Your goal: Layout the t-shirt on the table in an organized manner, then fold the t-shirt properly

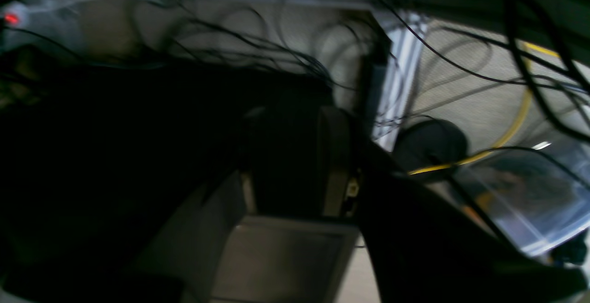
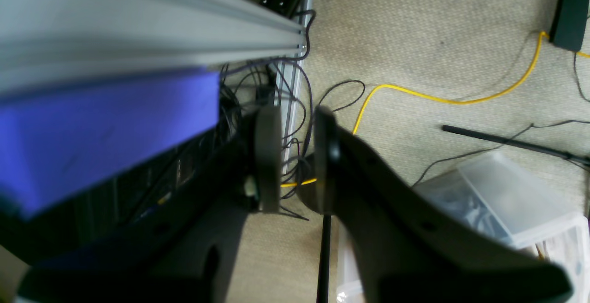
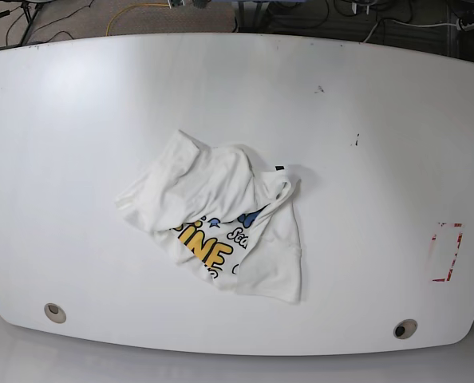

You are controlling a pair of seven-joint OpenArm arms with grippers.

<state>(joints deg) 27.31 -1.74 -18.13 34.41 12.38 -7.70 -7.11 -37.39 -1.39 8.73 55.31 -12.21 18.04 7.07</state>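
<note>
The white t-shirt (image 3: 221,215) lies crumpled in a heap near the middle of the table (image 3: 365,96), with yellow and blue lettering showing on its lower part. Neither arm appears in the base view. My right gripper (image 2: 297,155) hangs over carpet beside the table frame, its pads a narrow gap apart with nothing between them. My left gripper (image 1: 352,155) is a dark, blurred shape over cables and floor, and how its jaws stand is unclear. No cloth shows in either wrist view.
Two round grommet holes (image 3: 55,312) (image 3: 404,328) sit near the table's front edge, and a red-white tape rectangle (image 3: 447,252) at its right. Below the right wrist are an aluminium rail (image 2: 138,31), a yellow cable (image 2: 442,99) and a clear plastic box (image 2: 507,201).
</note>
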